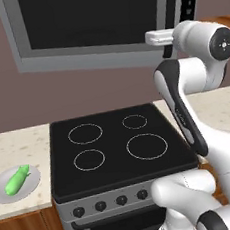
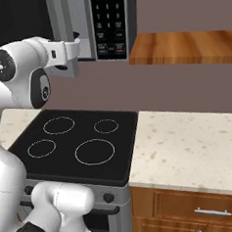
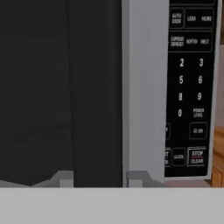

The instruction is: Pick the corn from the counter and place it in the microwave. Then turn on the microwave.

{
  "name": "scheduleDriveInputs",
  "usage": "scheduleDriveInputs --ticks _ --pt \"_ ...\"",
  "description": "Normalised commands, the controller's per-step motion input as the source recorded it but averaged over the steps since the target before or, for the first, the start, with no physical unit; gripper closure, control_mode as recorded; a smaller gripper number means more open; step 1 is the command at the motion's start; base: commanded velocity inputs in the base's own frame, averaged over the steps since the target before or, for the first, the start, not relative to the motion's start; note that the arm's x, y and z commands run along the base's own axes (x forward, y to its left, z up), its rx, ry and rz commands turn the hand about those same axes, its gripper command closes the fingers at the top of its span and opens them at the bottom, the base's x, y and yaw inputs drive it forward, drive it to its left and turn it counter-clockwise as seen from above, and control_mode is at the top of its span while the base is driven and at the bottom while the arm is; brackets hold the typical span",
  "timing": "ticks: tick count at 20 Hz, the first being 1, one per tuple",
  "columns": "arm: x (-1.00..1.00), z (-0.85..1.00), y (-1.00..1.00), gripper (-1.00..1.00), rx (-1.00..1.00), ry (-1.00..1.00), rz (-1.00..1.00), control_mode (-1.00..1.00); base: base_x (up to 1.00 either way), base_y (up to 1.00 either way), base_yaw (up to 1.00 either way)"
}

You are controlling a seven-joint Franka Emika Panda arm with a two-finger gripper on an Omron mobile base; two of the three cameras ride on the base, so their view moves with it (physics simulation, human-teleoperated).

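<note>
Nearest the base stands the oven [image 1: 112, 213] with its row of knobs and the black stovetop [image 1: 117, 144] on top; on the desk [image 1: 19, 142] to its left the corn [image 1: 16, 179] lies on a small grey plate [image 1: 32, 188], well apart from the arm. Higher and farther back the tool [image 3: 99, 178] is raised to the microwave [image 2: 89, 21], with its two fingertips [image 3: 135, 178] on each side of the dark door handle [image 3: 97, 87], beside the keypad [image 3: 190, 87]. The jaws stand partly apart around the handle, and whether they press on it I cannot tell.

Beige speckled counter [image 1: 19, 142] beside the black stovetop [image 1: 117, 142], a plate [image 1: 31, 183] (corn [image 1: 17, 180] on it) at left.
</note>
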Motion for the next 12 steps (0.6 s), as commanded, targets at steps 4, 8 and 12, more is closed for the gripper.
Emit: scheduleDriveInputs --ticks 4,8,12 --pt "-0.54 0.06 0.0 1.0 0.0 -0.08 -0.03 -1.0 0.0 0.0 0.0" --pt "-0.49 0.09 0.0 1.0 -0.01 -0.04 -0.04 -1.0 0.0 0.0 0.0" --pt "-0.5 0.09 0.0 1.0 0.0 -0.02 -0.04 -1.0 0.0 0.0 0.0"
